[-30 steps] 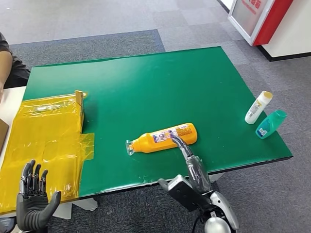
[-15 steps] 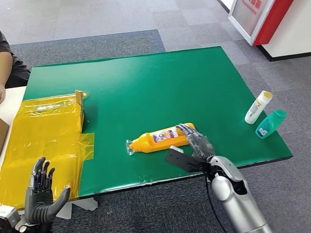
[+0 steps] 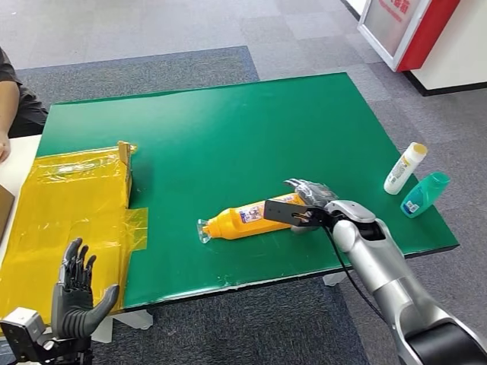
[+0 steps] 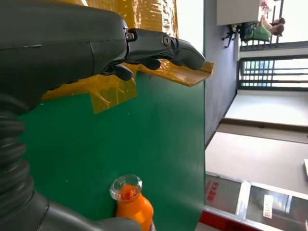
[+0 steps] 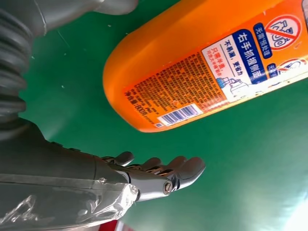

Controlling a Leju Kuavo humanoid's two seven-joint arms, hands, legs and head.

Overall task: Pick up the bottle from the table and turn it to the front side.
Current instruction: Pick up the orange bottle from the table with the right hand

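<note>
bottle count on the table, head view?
3. Orange bottle lies on its side near the front edge by the right hand; white bottle and teal bottle stand side by side at the right edge. None seem hidden.

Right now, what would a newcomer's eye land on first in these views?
The orange bottle lying on its side near the front of the green table, with the right hand open around its base, fingers not closed on it. Then the yellow plastic sheet at the table's left end, with the left hand open in front of it.
</note>
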